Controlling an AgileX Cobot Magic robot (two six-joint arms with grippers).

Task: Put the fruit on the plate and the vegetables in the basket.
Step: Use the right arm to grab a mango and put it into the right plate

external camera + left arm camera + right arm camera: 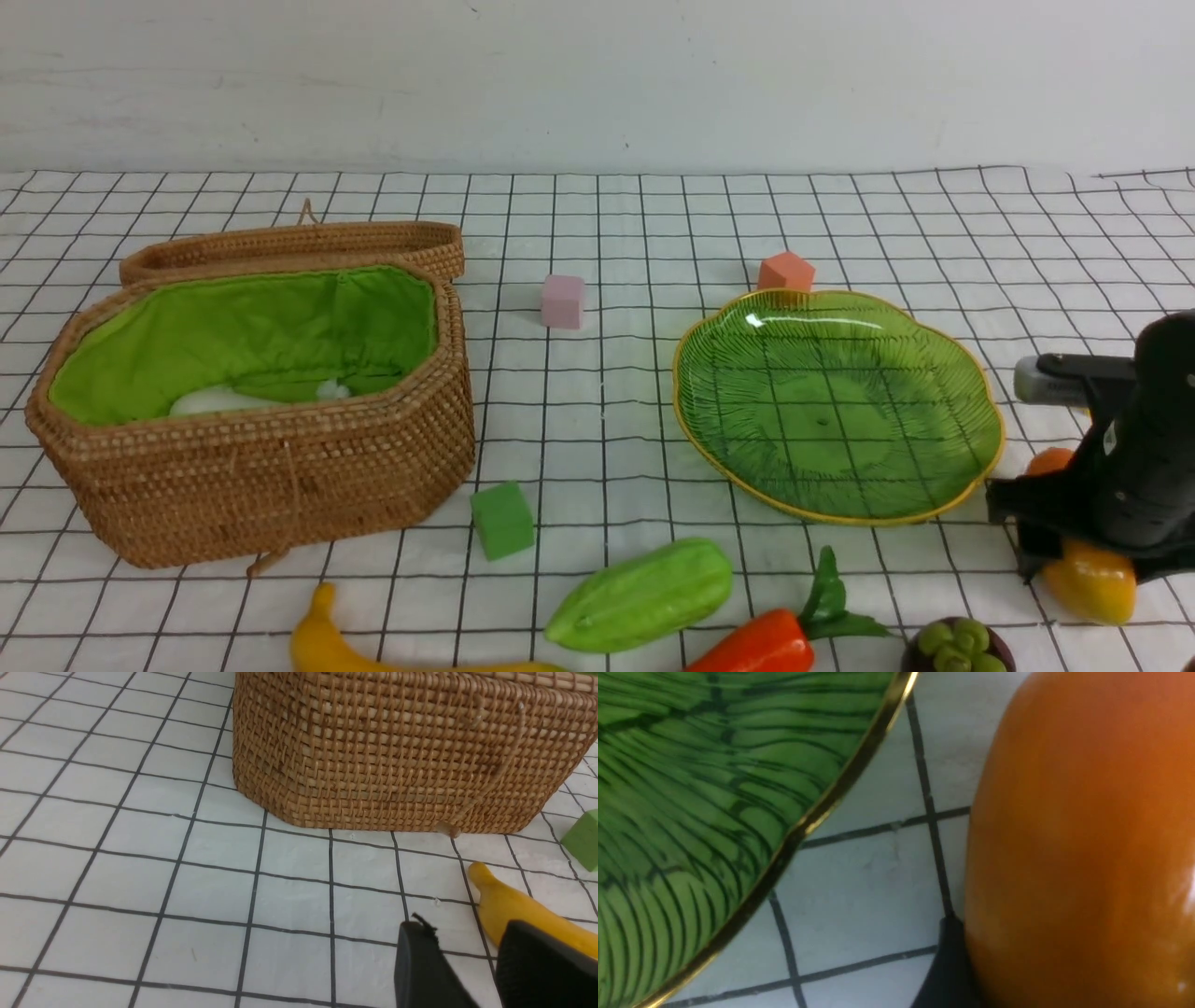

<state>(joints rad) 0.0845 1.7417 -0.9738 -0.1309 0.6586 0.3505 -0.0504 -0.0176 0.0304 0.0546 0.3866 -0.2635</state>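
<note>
The right gripper (1088,551) is down over the orange-yellow mango (1094,586). The mango sits on the checked cloth (597,392), just beside the green plate (840,411). One dark finger (945,970) touches the mango's side, but I cannot tell if the mango is held tight. The left gripper (469,935) hangs low by the banana (523,912), its fingers a little apart and holding nothing. The white radish (210,401) lies in the basket (261,476). The gourd (644,593), the pepper (756,644) and the mangosteen (957,646) lie on the cloth.
</note>
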